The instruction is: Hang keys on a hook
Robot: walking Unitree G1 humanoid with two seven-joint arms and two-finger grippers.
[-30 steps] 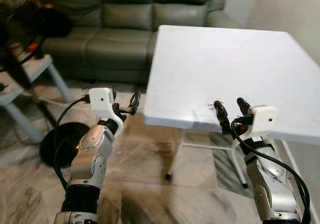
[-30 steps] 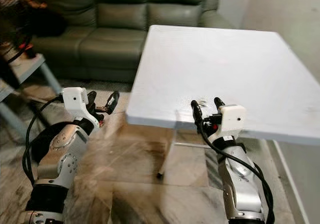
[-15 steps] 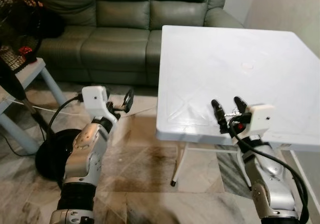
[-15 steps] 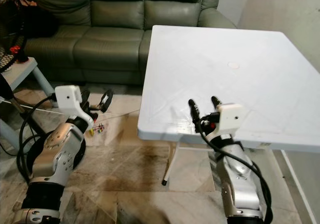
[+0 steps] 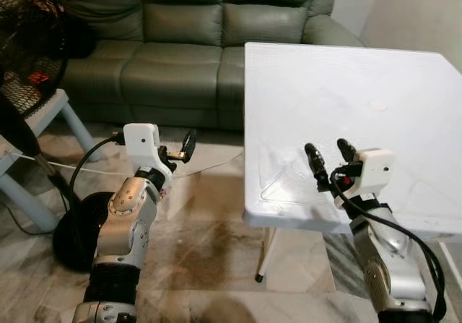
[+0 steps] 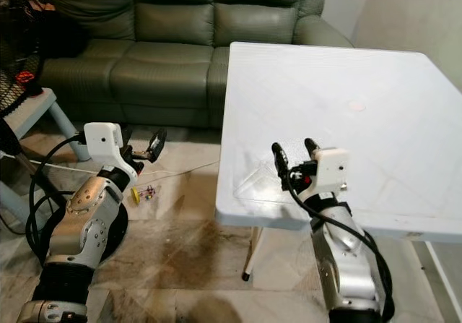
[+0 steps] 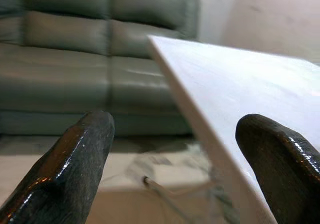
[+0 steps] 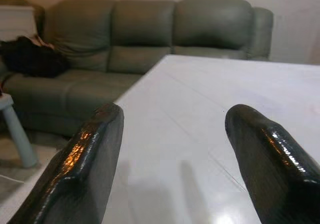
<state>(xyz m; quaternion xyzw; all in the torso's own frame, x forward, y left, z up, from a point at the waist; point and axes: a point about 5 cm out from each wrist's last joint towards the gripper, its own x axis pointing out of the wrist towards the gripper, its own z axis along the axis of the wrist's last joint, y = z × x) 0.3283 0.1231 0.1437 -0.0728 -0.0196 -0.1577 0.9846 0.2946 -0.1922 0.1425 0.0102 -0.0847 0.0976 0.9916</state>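
Keys (image 6: 148,191): small bunch with a yellow tag, lying on the marble floor (image 6: 180,258) at lower left of the right eye frame, just beside the black round fan base (image 5: 76,222) and near a thin white cable (image 6: 184,170).

Left gripper (image 6: 144,149): hovering above the floor at left of centre, in front of the sofa, fingers spread wide and holding nothing; the left wrist frame is showing both black fingertips (image 7: 75,164) well apart, with the table edge between them.

Right gripper (image 5: 328,160): hanging over the near edge of the white table (image 5: 361,84) at right of centre, fingers standing apart and empty; the right wrist frame is showing its two fingertips (image 8: 85,164) spread over the tabletop.

Grey-green sofa (image 5: 188,34): running across the upper frame behind the table.

Black fan (image 5: 29,48): occupying the upper left corner, beside a pale side table (image 5: 43,113).
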